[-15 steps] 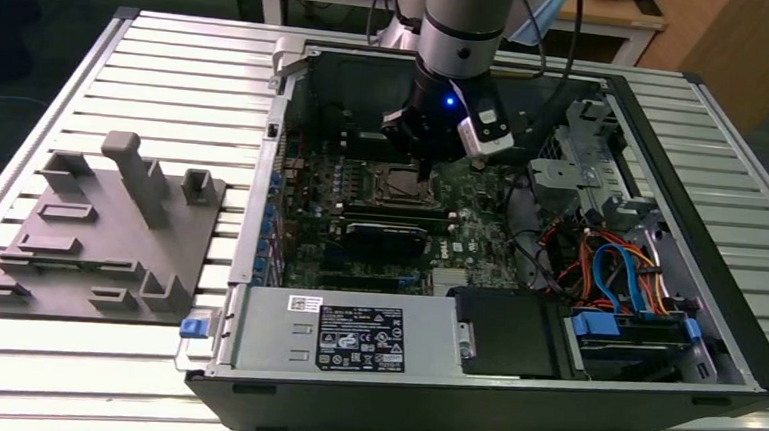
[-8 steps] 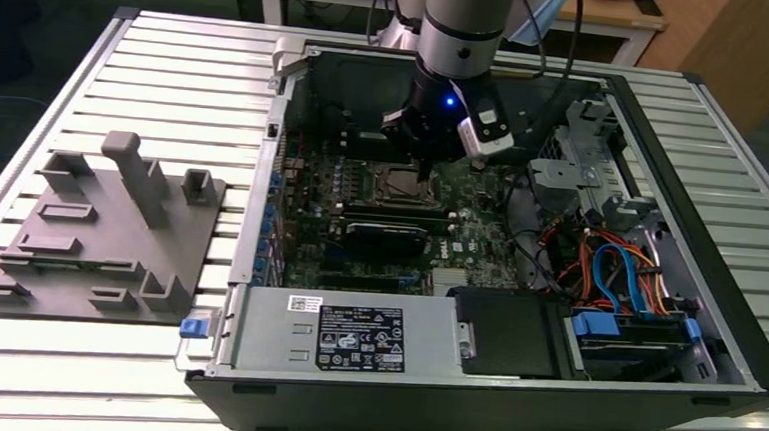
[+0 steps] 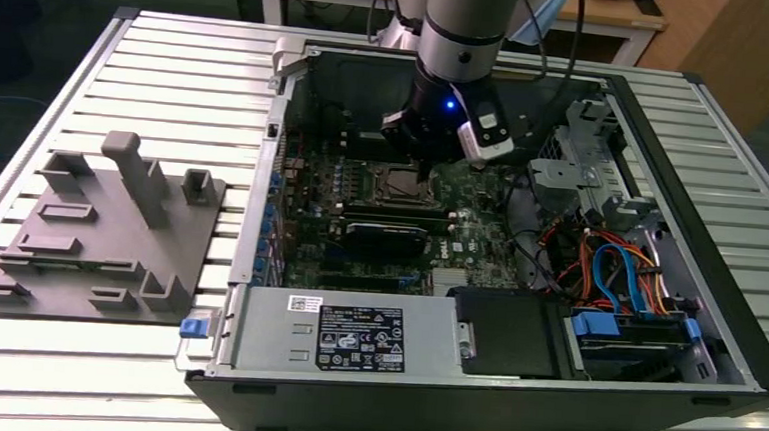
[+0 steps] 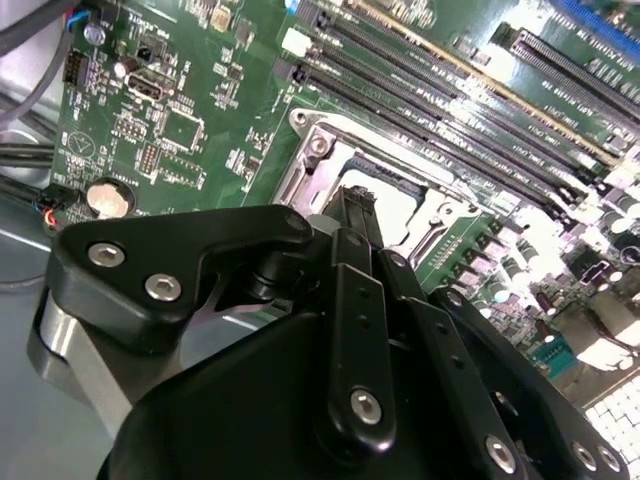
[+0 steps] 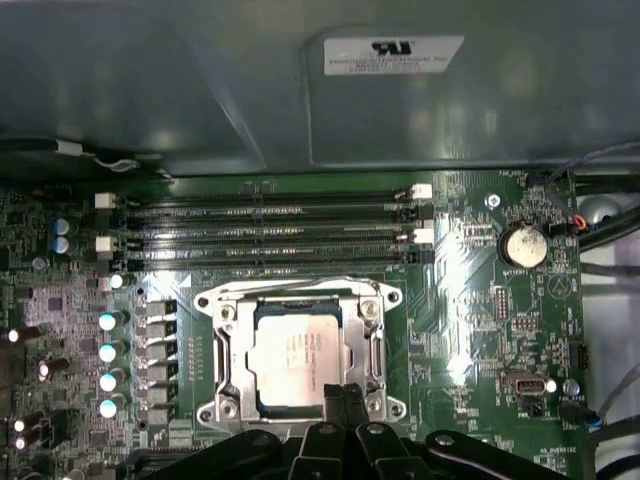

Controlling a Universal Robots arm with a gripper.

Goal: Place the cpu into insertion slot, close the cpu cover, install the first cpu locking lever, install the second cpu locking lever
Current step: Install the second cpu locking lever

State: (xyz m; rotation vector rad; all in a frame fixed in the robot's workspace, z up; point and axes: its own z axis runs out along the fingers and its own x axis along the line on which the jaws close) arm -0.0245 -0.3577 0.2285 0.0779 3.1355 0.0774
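The cpu (image 5: 298, 355), a square chip with a silver-grey top, lies in the insertion slot (image 5: 222, 400) on the green motherboard (image 5: 480, 300). The cpu cover (image 5: 232, 340) lies flat around it as a silvery frame, and the chip shows through its window. My gripper (image 5: 340, 395) hangs just above the socket's edge with its black fingertips pressed together, shut on nothing that I can see. From behind, in the second wrist view, the gripper (image 4: 352, 200) stands over the slot (image 4: 330, 160). In the exterior view the gripper (image 3: 419, 166) reaches down into the open computer case over the slot (image 3: 400, 184).
Long black memory slots (image 5: 270, 230) run beside the socket, with the case wall (image 5: 200, 80) behind them. A black block (image 3: 383, 237) sits just in front of the socket. Coloured cables (image 3: 609, 269) and a power supply (image 3: 337, 333) occupy the case. A grey fixture (image 3: 103, 228) stands on the slatted table.
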